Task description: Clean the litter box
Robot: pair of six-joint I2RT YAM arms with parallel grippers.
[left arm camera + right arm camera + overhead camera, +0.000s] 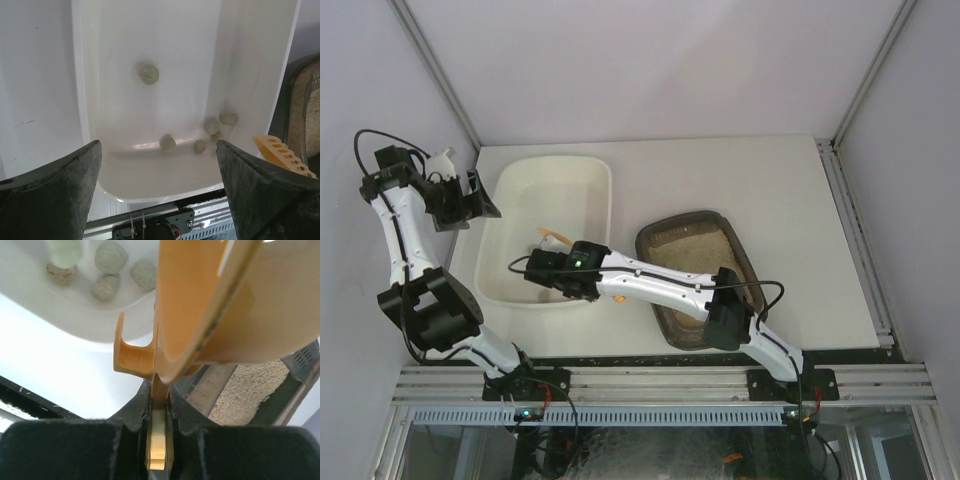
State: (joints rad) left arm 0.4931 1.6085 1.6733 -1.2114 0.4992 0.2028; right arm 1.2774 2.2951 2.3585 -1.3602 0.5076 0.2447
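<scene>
The litter box (682, 216), a dark grey-brown tray of beige litter, lies right of the white tub (555, 160); its rim also shows in the left wrist view (296, 100) and the right wrist view (226, 384). My right gripper (548, 268) reaches over the tub's near end, shut on the handle of an orange slotted scoop (200, 305), whose head is tilted above the tub. Several grey-beige clumps (167, 144) lie on the tub floor. My left gripper (480, 195) hangs open and empty by the tub's far left corner, looking down into it (157, 150).
The tub and the tray sit on a white tabletop (790, 200) walled by white panels. An aluminium rail (660, 380) with both arm bases runs along the near edge, and another rail (855, 240) runs down the right side.
</scene>
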